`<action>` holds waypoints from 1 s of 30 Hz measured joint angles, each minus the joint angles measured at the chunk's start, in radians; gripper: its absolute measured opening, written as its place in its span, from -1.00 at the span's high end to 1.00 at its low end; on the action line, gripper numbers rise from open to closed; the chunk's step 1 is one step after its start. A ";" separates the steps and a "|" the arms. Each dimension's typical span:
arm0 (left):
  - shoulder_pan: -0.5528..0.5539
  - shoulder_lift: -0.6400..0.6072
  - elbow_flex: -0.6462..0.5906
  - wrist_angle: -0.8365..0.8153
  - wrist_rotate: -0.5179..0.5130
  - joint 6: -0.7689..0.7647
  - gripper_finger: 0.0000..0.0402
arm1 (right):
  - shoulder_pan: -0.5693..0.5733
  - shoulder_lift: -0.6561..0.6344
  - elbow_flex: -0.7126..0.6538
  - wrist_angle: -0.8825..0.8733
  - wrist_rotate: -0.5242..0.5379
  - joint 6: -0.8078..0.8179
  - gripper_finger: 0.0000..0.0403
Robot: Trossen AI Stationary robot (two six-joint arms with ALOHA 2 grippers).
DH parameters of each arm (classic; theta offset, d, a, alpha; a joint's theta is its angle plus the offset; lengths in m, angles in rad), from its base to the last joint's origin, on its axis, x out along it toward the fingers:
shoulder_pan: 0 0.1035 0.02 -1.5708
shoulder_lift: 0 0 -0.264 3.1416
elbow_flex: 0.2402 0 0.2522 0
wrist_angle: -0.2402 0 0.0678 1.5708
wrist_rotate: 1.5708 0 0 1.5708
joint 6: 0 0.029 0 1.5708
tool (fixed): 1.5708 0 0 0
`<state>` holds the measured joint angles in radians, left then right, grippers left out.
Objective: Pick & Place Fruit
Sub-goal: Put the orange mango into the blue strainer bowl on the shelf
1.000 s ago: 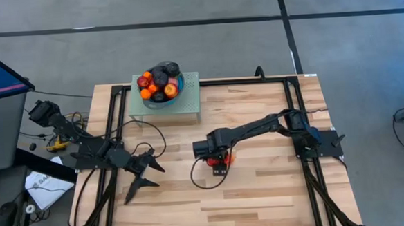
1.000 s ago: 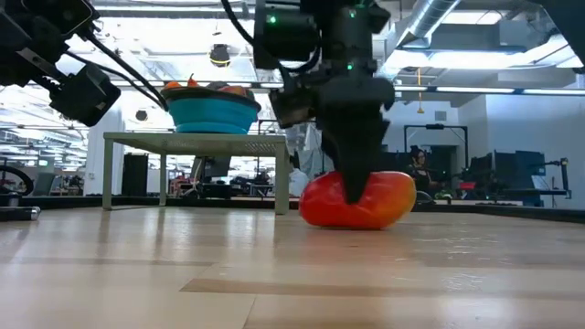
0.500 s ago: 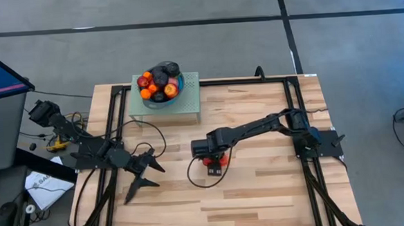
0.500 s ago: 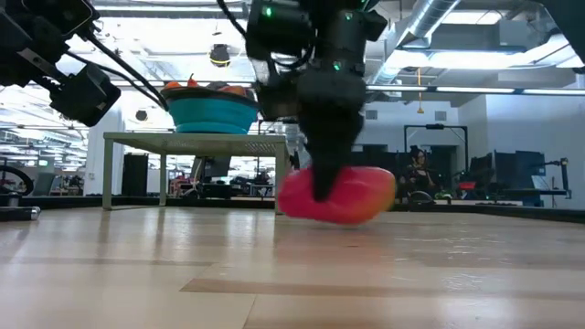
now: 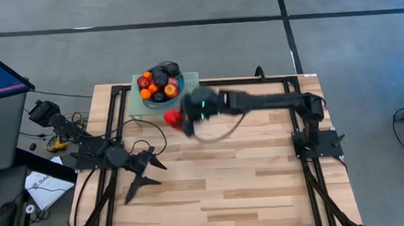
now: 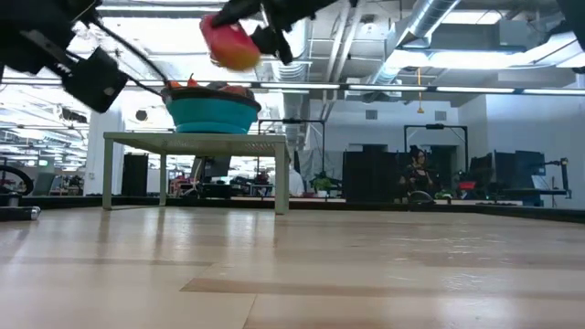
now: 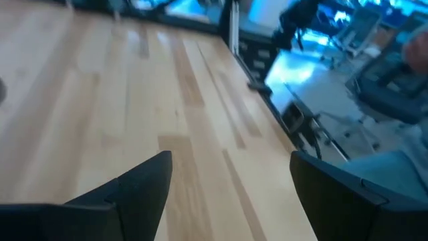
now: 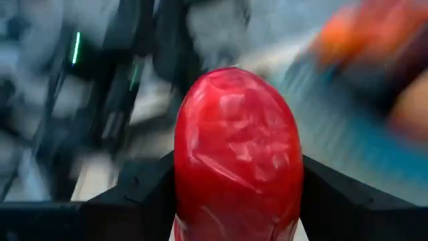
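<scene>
My right gripper (image 5: 183, 116) is shut on the long red-orange fruit (image 5: 172, 118). It hangs in the air just on the near-right side of the round blue bowl (image 5: 160, 87), and both are blurred. In the low view the fruit (image 6: 228, 42) is above the level of the bowl's rim (image 6: 212, 102). The bowl is heaped with red, orange and dark purple fruits (image 5: 157, 82) and stands on a small green raised stand (image 5: 188, 103). My left gripper (image 5: 146, 172) is open over the table's near left part and touches nothing. My right gripper pinches the long red-orange fruit (image 8: 234, 147) between its two fingers (image 8: 144, 187), which lie on its two long sides (image 8: 184, 167). One rounded end of the fruit sticks out past the fingertips. The fruit is lifted clear of the table, up in the air beside the bowl.
The green stand's legs (image 6: 281, 174) rest on the table's far part. A black frame rail (image 5: 242, 81) runs along the far edge. Cables (image 5: 148, 133) lie by the left arm. Bare wooden boards (image 5: 247, 180) fill the table's middle and near part.
My right gripper, closing on the long fruit, first dragged it a little to the left on the table. It then rose fast and swung toward the far left, to the bowl. The fruit went from lying on the table to lifted clear, above the bowl's rim height.
</scene>
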<state>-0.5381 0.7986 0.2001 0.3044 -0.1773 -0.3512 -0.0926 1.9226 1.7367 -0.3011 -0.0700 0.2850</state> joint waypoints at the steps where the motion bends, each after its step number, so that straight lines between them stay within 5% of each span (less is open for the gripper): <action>1: 0.000 0.000 0.000 0.020 -0.016 0.011 -0.48 | -0.025 0.002 0.024 0.035 0.002 -0.007 -0.21; 14: 0.003 -0.002 0.000 0.118 -0.121 0.077 -0.48 | -0.221 0.155 0.332 0.122 0.051 -0.033 -0.21; 30: 0.003 -0.002 0.000 0.125 -0.138 0.059 -0.48 | -0.260 0.160 0.297 0.067 0.249 -0.053 -0.21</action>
<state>-0.5354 0.7963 0.2005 0.4292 -0.3152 -0.2924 -0.3528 2.0830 2.0332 -0.2344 0.1786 0.2324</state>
